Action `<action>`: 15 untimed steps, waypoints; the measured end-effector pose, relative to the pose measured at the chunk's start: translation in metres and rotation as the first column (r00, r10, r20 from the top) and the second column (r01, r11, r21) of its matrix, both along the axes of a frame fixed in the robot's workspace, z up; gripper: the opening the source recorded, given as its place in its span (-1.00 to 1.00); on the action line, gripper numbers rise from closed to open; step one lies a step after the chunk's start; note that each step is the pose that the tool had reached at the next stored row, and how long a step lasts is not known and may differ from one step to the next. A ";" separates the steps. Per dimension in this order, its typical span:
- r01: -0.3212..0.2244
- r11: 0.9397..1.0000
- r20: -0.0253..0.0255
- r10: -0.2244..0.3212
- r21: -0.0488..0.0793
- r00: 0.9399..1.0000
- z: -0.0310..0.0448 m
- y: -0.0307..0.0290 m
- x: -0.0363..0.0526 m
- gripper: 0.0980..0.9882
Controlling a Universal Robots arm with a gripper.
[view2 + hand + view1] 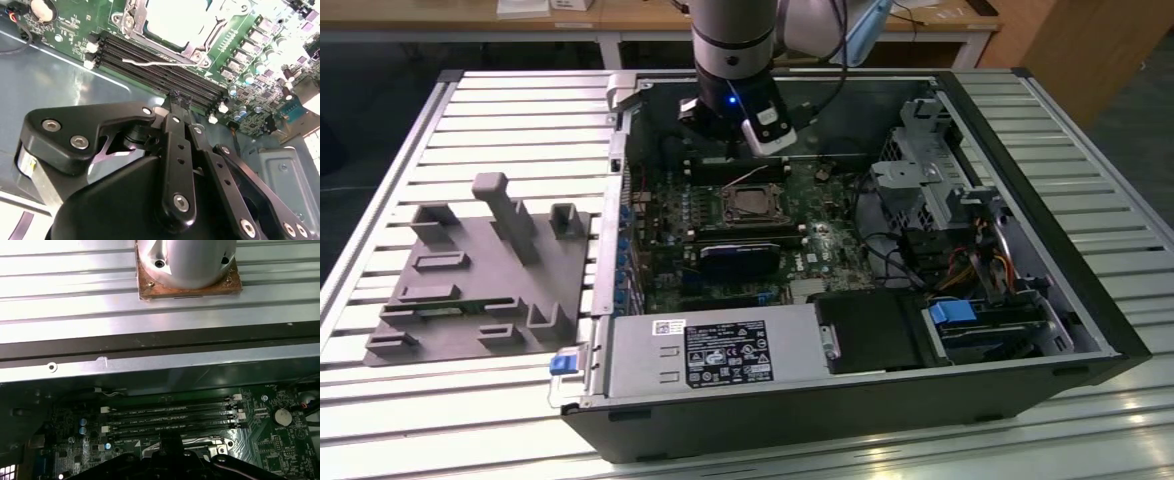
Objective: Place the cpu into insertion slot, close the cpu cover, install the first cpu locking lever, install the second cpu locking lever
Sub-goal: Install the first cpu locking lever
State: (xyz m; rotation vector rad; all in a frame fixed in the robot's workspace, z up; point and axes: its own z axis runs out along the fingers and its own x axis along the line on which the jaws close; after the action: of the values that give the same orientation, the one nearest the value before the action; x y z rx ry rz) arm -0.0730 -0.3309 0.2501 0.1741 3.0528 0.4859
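The cpu (pixel 175 20) lies in the insertion slot (pixel 750 205) on the green motherboard, its pale metal top showing. The cpu cover (pixel 131 21) lies flat around it as a silvery frame. A thin wire locking lever (pixel 150 62) stands raised from the socket's corner, out over the memory slots (pixel 160 70); it is not latched. My gripper (pixel 179 100) hangs over the memory slots just beside the socket, apart from the lever, with its black fingers together and nothing between them. In the exterior view my gripper (pixel 750 160) sits just behind the socket.
The open computer case (pixel 1067 300) lies on a slatted metal table. A grey power-supply box (pixel 707 350) fills its front, and a drive cage (pixel 934 170) with cables stands on the exterior view's right. A grey fixture block (pixel 480 270) sits left of the case.
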 end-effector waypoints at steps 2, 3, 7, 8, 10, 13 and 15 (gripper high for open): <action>0.000 1.000 0.012 0.000 0.000 1.000 -0.0004 -0.0001 -0.0001 -0.98; 0.000 1.000 0.022 0.000 0.000 1.000 -0.0008 -0.0001 -0.0003 -0.98; 0.000 1.000 0.067 0.000 0.000 0.998 -0.0019 -0.0001 -0.0009 -0.98; 0.000 1.000 0.080 0.000 0.000 0.997 -0.0022 -0.0001 -0.0010 -0.98; 0.000 1.000 0.101 0.000 0.000 0.995 -0.0029 -0.0001 -0.0011 -0.98; 0.000 1.000 0.120 0.000 0.000 0.993 -0.0050 0.0000 -0.0010 -0.98; 0.000 1.000 0.125 0.000 0.000 0.992 -0.0073 -0.0001 -0.0010 -0.98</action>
State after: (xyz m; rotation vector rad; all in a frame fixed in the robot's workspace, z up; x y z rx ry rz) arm -0.0741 -0.3310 0.2428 0.1377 2.9311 0.4780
